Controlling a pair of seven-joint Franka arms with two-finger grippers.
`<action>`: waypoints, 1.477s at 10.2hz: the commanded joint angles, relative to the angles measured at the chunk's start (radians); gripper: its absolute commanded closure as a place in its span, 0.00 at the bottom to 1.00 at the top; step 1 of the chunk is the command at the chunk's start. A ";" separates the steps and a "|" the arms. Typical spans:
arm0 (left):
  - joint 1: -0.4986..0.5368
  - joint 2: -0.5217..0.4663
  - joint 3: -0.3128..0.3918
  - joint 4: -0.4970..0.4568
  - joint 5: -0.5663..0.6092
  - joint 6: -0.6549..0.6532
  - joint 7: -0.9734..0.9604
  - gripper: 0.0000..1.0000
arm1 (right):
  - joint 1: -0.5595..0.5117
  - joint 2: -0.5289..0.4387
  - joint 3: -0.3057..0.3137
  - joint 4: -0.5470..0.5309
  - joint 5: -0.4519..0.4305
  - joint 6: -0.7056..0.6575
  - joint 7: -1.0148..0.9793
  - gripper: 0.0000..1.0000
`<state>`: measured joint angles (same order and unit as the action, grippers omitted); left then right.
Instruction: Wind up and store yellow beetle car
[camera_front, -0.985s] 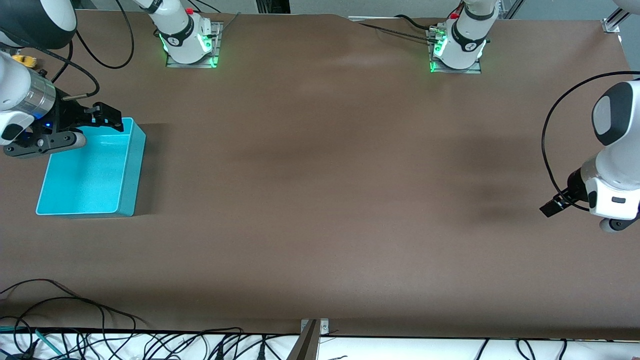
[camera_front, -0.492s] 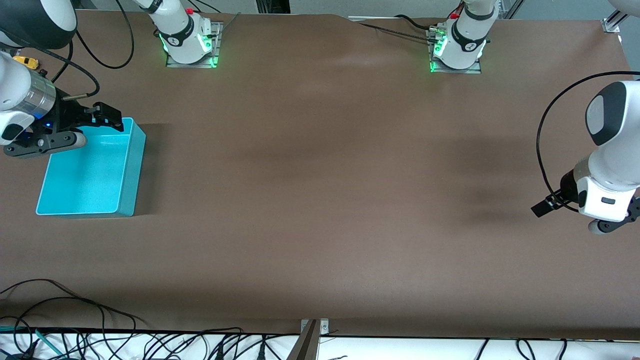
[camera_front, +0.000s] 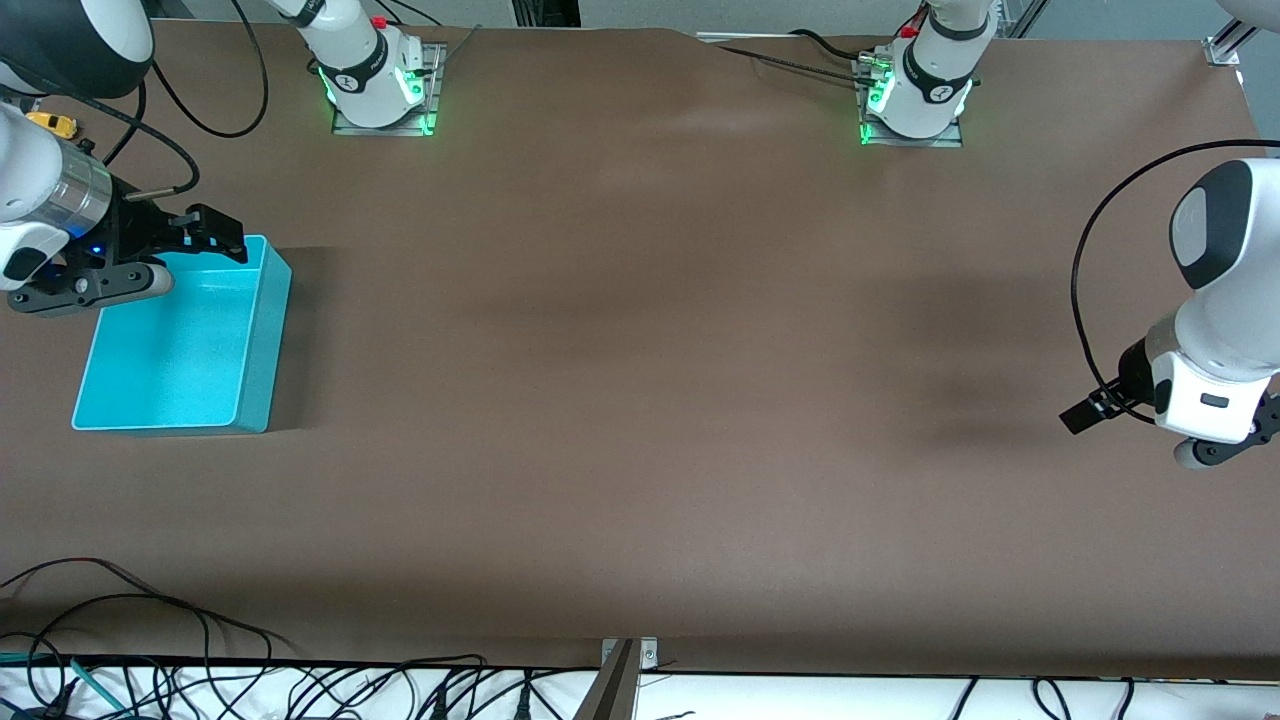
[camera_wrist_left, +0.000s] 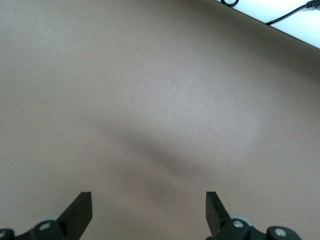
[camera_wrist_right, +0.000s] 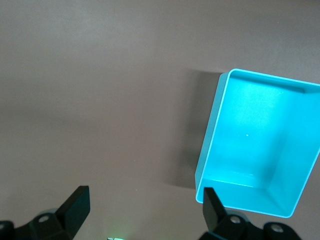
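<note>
The yellow beetle car (camera_front: 50, 123), at the table's edge by the right arm's end, was small, but its dark windows showed. The right arm covered a corner of the turquoise bin (camera_front: 200, 340); another corner ran off the right wrist view (its floor looked bare). The left gripper (camera_wrist_left: 148, 210) showed only fingertips.

front: high, facing the arm bases, whole table (camera_front: 640, 400) | wrists: looking down between fingers | shared: turquoise bin (camera_front: 255, 340) (camera_wrist_right: 210, 150), front and right wrist
</note>
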<state>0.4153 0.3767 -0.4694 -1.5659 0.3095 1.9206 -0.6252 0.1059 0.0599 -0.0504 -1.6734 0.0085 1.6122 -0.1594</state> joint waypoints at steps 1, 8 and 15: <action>0.000 0.002 -0.002 0.023 -0.024 -0.028 0.032 0.00 | 0.000 -0.006 0.001 0.004 0.010 -0.005 -0.014 0.00; -0.003 0.002 -0.006 0.023 -0.024 -0.026 0.032 0.00 | -0.003 -0.011 -0.005 0.007 -0.024 0.050 -0.014 0.00; -0.006 0.002 -0.008 0.021 -0.023 -0.040 0.032 0.00 | -0.005 -0.008 -0.005 -0.003 -0.061 0.080 -0.017 0.00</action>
<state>0.4131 0.3768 -0.4743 -1.5659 0.3094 1.9096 -0.6223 0.1038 0.0588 -0.0554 -1.6691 -0.0341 1.6972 -0.1629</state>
